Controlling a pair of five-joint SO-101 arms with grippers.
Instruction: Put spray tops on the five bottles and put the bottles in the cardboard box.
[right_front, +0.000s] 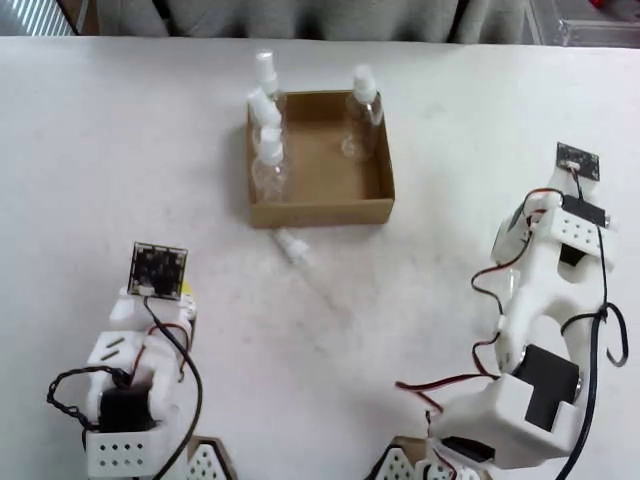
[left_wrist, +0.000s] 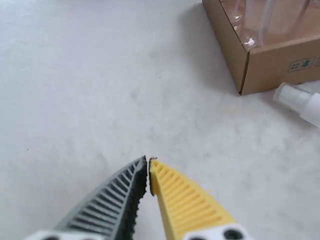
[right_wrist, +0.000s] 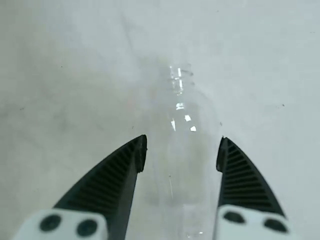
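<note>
- The last bottle (right_wrist: 181, 107) is clear and has no top. Its bare threaded neck points straight away from the right gripper (right_wrist: 182, 140), so its long axis runs in line with that claw.
- The right gripper's jaws are spread to the bottle's width, one against each flank, with the tips level with its shoulder. I take this as a hold on the body, though the clear plastic makes contact hard to confirm.
- The loose spray top (right_front: 292, 245) lies on the table (right_front: 120, 150), just off the cardboard box (right_front: 320, 212) at its 6 o'clock side in the high view.
- The spray top's head is next to the box wall. Its long axis runs roughly from 11 to 5 o'clock, with what looks like a faint tube trailing toward 5.
- The left gripper (left_wrist: 149, 162) is closed tip to tip, grey jaw against yellow, and holds nothing.
- In the high view the spray top lies at about 2 o'clock from the left arm (right_front: 140, 380) and at about 9 o'clock from the right arm (right_front: 540, 290).
- The left arm is clearly the nearer of the two, so fetching the top looks like its job.
- Four capped bottles (right_front: 268, 165) stand in the box, three along its 9 o'clock wall and one at the 1 o'clock corner.
</note>
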